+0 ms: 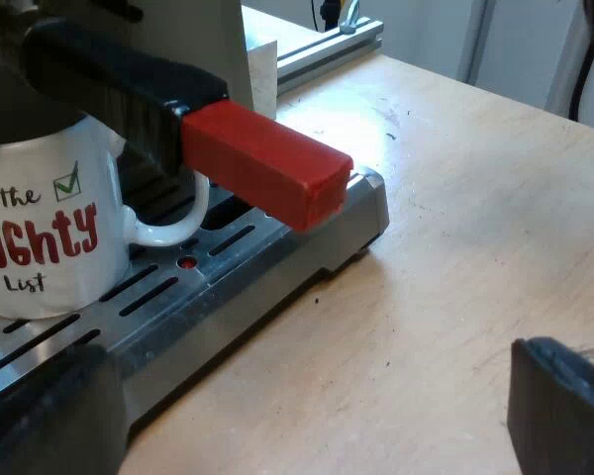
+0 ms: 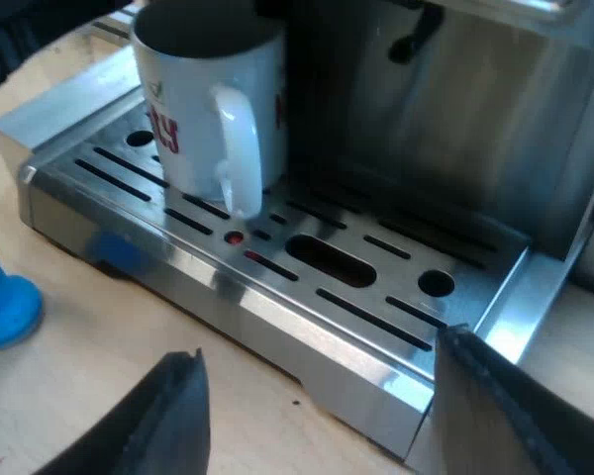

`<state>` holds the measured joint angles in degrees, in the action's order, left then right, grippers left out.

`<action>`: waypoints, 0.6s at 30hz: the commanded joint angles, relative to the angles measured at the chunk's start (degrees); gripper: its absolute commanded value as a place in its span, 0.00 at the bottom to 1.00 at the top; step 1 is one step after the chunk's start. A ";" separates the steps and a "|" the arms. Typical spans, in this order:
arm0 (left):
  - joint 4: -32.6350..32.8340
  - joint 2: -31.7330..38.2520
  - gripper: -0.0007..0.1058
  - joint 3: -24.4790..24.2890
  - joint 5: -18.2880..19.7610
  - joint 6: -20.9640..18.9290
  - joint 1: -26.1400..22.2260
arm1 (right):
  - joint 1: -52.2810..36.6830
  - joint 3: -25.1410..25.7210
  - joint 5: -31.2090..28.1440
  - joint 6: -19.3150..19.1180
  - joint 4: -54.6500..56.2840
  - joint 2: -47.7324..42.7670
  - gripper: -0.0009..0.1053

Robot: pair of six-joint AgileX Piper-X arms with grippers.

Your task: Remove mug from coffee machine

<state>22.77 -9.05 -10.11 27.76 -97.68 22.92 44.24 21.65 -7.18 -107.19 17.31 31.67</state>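
Untouched, the mug (image 2: pixel 213 109) stands at the drip tray's (image 2: pixel 307 341) end; my left gripper (image 1: pixel 307 411) and right gripper (image 2: pixel 317 396) gape empty.

White mug (image 1: pixel 40 228) beneath red-ended handle (image 1: pixel 193 129)

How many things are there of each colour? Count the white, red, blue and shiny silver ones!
White: 1, the mug
Red: 1, the end of the holder's handle
Blue: 1, the tamper
Silver: 1, the espresso machine
Total: 4
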 commanded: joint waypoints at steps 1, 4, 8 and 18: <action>-0.37 0.07 0.75 -0.17 -0.04 0.27 0.06 | -0.04 -0.28 -0.29 -0.19 -0.77 -0.13 0.51; -0.37 0.07 0.75 -0.17 -0.04 0.27 0.06 | -0.04 -0.32 -0.29 -0.19 -1.10 0.42 0.58; -0.37 0.07 0.75 -0.17 -0.04 0.27 0.06 | -0.04 -0.32 -0.80 -0.19 -3.41 2.48 0.66; -0.37 0.07 0.75 -0.17 -0.04 0.27 0.06 | -0.04 -0.32 -2.04 2.00 -13.15 11.82 0.61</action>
<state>22.77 -9.05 -10.11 27.76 -97.68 22.92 44.24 21.26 -9.28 -105.16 6.59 42.71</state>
